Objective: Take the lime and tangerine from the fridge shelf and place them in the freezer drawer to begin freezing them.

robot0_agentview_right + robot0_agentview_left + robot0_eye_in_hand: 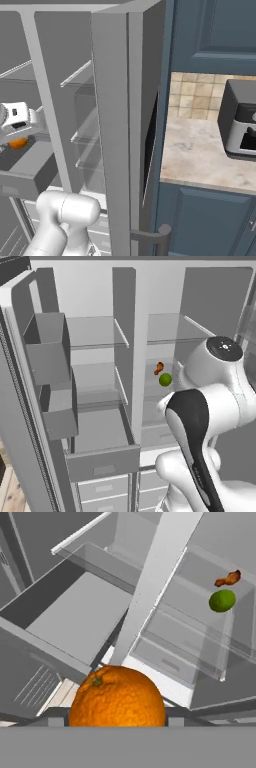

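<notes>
While the fingers (117,724) grip one tangerine (117,697) to the right of the open freezer drawer (102,463), one lime (165,379) lies on the fridge shelf (150,391). One orange-red lumpy item (159,368) lies just beside it.

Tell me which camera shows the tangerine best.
The hand view: the tangerine looms large and close at its bottom, stem visible. The right base view catches an orange sliver under the pincer.

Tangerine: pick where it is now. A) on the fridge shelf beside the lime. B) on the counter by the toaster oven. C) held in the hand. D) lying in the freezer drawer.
C: the tangerine sits right at the hand in the hand view, far from the lime on its shelf and to the right of the open freezer drawer, not in it.
</notes>
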Available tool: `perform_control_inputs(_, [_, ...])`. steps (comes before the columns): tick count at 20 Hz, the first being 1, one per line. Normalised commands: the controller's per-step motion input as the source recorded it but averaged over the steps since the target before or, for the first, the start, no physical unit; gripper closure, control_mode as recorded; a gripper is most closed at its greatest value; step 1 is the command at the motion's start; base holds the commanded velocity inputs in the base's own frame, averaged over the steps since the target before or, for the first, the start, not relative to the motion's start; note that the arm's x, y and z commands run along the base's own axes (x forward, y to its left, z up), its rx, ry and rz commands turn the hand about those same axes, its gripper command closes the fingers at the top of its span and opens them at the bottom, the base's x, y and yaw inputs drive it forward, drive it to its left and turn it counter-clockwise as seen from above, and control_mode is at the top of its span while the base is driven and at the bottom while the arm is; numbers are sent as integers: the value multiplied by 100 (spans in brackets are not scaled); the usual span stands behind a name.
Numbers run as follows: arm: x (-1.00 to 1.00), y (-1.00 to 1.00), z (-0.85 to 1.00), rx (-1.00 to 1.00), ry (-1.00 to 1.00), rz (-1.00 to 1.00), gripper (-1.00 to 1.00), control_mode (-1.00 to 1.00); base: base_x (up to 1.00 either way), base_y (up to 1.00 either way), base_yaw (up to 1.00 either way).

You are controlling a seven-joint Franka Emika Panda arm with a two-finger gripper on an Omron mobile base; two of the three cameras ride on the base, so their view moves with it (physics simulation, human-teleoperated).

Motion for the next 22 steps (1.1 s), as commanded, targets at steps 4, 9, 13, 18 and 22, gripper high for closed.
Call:
perform_control_inputs(4, [0,100,-40,1,0,7,100,-100,0,0,0])
perform_control_inputs(9, [25,83,-59,2,4,6,100,-100,0,0,0])
perform_control_inputs(13, [63,51,-78,0,17,5,100,-100,0,0,0])
perform_control_inputs(18, [81,45,-58,0,26,4,100,-100,0,0,0])
perform_control_inputs(22, [55,36,-45,-1,22,1,100,-100,0,0,0])
